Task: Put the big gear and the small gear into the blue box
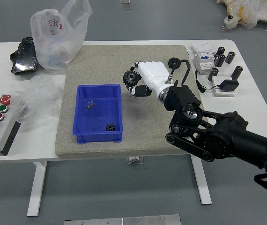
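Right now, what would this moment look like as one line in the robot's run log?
right hand: gripping big gear | gear: held beside blue box | small gear: in box | next: likely release into box

The right hand (151, 78) partly hides the big gear (130, 78). Picture edges cut off its arm (236, 136), the button panel (3, 140), bag (58, 35) and wrapped toy (248, 11). Something in the box (98, 138) is too small to tell (91, 105).
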Motion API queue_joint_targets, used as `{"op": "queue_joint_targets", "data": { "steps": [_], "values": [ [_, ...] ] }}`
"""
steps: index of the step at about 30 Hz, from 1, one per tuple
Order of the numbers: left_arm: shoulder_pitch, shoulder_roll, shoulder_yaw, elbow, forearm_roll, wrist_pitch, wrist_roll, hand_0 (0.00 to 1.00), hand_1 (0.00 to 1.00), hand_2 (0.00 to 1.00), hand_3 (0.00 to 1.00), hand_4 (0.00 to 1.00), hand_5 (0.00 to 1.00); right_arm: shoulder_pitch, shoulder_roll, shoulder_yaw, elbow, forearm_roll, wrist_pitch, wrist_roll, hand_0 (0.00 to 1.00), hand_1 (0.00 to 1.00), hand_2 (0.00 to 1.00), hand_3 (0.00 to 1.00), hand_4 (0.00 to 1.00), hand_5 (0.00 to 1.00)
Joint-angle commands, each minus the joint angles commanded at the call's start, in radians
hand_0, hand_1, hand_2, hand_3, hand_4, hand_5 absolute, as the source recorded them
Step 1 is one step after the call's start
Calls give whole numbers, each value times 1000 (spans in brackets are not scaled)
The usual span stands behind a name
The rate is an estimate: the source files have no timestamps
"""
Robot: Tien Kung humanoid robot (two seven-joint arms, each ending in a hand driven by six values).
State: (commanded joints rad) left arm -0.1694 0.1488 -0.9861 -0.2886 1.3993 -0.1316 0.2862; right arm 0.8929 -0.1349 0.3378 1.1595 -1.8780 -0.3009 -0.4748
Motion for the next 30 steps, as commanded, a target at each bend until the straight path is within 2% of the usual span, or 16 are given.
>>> {"op": "queue_joint_targets", "data": {
  "steps": [3,4,6,9,10,14,15,21,22,26,27,30],
  "values": [
    [0,-1,-1,0,1,0,1,709,535,547,686,707,541,-8,20,-36,72,-24,10,-4,420,509,343,440,338,18],
    [1,-1,-2,0,2,0,1,710,536,547,687,707,540,-11,29,-52,95,-31,14,-4,452,554,516,467,401,2],
    [1,-1,-4,0,4,-1,2,710,536,547,687,707,540,-16,42,-78,128,-41,19,-3,452,554,516,467,401,2],
    [3,0,-5,0,5,-1,3,710,536,547,687,707,540,-23,51,-100,143,-49,28,-3,452,554,516,467,401,2],
    [4,0,-6,0,7,0,3,709,537,546,686,707,540,-24,52,-104,146,-50,31,-3,440,612,624,527,237,45],
    [5,0,-10,0,10,-1,5,709,537,546,686,707,540,-24,53,-108,150,-51,50,-5,440,612,624,527,237,45],
    [5,0,-9,-1,9,-1,4,709,535,547,686,707,540,-26,54,-108,147,-51,56,-6,446,726,805,745,378,203],
    [3,-1,-4,-1,3,-1,4,709,535,547,686,707,540,-32,56,-113,126,-38,87,-17,446,726,805,745,378,203],
    [4,-1,-4,-1,3,-1,5,709,535,547,686,707,541,-34,56,-113,123,-34,91,-19,477,788,887,915,671,248],
    [6,0,-6,-1,3,-1,6,709,535,547,686,707,541,-42,53,-108,120,-25,95,-20,477,788,887,915,671,248],
    [6,0,-5,-1,3,-1,6,709,534,547,686,706,540,-44,51,-105,122,-24,93,-19,491,807,901,943,711,253],
    [6,0,-3,-1,0,0,5,709,534,547,686,706,540,-48,47,-95,126,-25,86,-18,491,807,901,943,711,253]
  ]
}}
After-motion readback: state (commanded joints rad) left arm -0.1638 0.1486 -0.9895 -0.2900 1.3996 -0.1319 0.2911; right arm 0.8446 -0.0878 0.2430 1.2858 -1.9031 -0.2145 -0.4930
